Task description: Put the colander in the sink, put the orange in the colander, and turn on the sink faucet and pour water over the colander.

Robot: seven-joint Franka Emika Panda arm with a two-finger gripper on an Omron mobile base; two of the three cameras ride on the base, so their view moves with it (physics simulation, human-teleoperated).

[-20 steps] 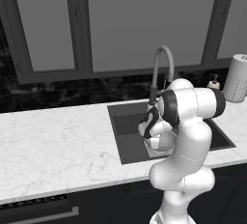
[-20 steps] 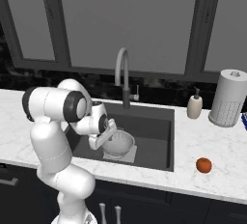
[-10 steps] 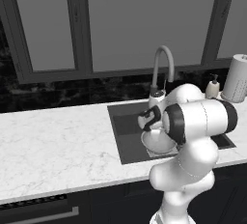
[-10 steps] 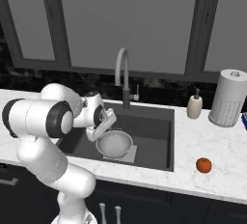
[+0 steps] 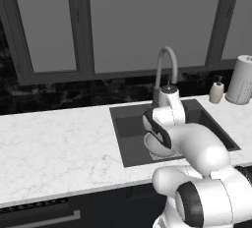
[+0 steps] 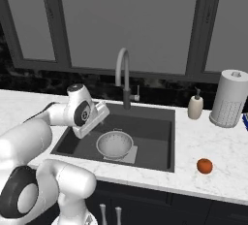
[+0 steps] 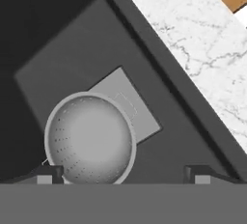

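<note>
Counter (image 6: 213, 144) white marble | sink (image 6: 160, 136) dark | windows (image 6: 126, 20) grey | backsplash (image 5: 59, 97) black

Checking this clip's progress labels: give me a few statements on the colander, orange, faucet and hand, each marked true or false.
1. The colander sits in the sink. True.
2. The orange lies in the colander. False: it is on the counter, right of the sink.
3. Water runs from the faucet. False: no stream shows.
4. The hand grips the colander. False: its fingertips stand apart, holding nothing.
5. The colander is empty. True.
</note>
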